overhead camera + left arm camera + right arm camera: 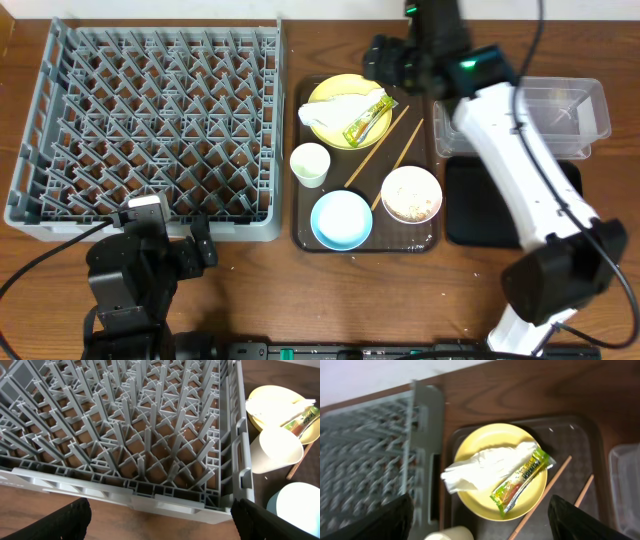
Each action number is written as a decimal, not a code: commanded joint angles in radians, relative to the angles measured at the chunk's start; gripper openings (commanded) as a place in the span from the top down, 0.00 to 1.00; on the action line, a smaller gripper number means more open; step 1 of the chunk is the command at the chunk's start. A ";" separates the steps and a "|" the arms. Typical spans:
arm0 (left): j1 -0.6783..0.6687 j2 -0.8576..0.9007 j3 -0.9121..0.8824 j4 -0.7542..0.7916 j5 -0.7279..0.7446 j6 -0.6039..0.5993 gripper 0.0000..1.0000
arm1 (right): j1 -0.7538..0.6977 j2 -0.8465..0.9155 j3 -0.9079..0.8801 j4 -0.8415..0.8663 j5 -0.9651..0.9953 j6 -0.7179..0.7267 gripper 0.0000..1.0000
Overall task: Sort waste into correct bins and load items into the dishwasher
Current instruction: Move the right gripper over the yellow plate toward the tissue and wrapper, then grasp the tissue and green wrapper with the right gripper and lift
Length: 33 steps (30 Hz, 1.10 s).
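On the yellow plate [330, 92] [470, 445] lie a crumpled white napkin [335, 108] [480, 467] and a green-and-yellow wrapper [367, 122] [520, 480]. My right gripper [395, 65] [482, 525] hovers open above the plate, holding nothing. Beside the plate are two chopsticks [385, 145] [545, 492], a white cup [310, 163] [275, 450], a light blue bowl [341, 219] and a white bowl [411, 194] holding rice-like scraps. The grey dish rack [30, 150] [150, 495] fills the left. My left gripper [165, 228] [160, 527] is open and empty at its near edge.
Plate, cup, bowls and chopsticks all sit on a dark brown serving tray [385, 238] [570, 440]. To its right stand a clear plastic tub [575, 110] [625, 485] at the back and a black tray [470, 200] in front, partly under my right arm.
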 commanded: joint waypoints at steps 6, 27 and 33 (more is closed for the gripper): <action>-0.001 -0.002 0.019 -0.003 0.003 0.006 0.07 | 0.074 0.164 0.022 0.019 0.208 0.232 0.08; -0.001 -0.002 0.019 -0.003 0.003 0.006 0.07 | 0.045 0.396 0.118 -0.019 0.080 0.299 0.01; -0.001 -0.002 0.019 -0.003 0.003 0.006 0.07 | 0.054 0.448 0.131 -0.003 0.082 0.299 0.01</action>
